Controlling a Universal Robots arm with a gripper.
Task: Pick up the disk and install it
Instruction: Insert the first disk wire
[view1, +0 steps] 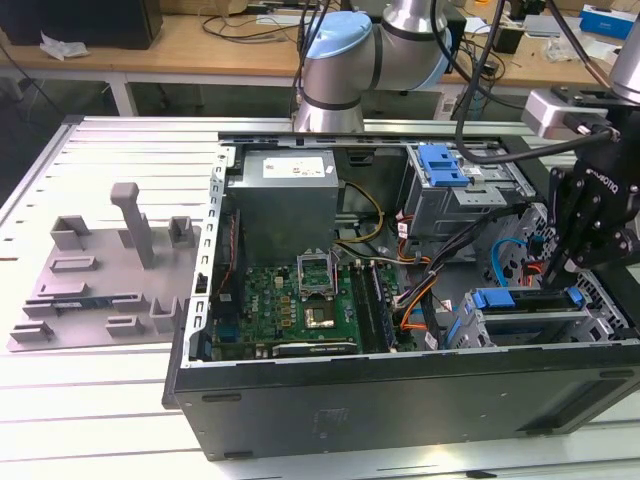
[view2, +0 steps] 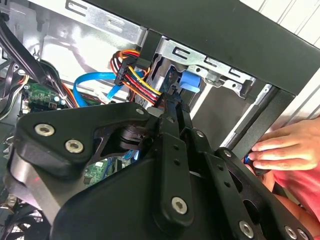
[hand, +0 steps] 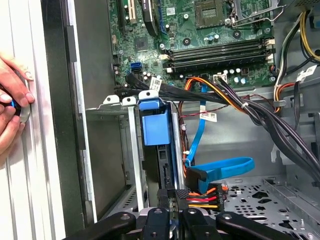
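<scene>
The gripper (hand: 172, 200) is at the disk (hand: 155, 127) standing in its bay (hand: 111, 106), grip state unclear. Coloured power cables (hand: 202, 199) press alongside; a person's hand (hand: 12, 100) rests outside the case wall (hand: 57, 125).

Blue-framed disk (hand: 155, 127), green motherboard (hand: 200, 35), blue data cable (hand: 222, 167), black case wall (hand: 55, 100)

- The disk (hand: 155, 127) stands on edge in a slot of the metal drive cage (hand: 112, 150), seen in the first wrist view.
- Its blue carrier bracket fronts the slot, with a dark drive edge running behind it.
- In the exterior view its blue bracket (view1: 520, 298) lies along the cage top, at the exterior view's right.
</scene>
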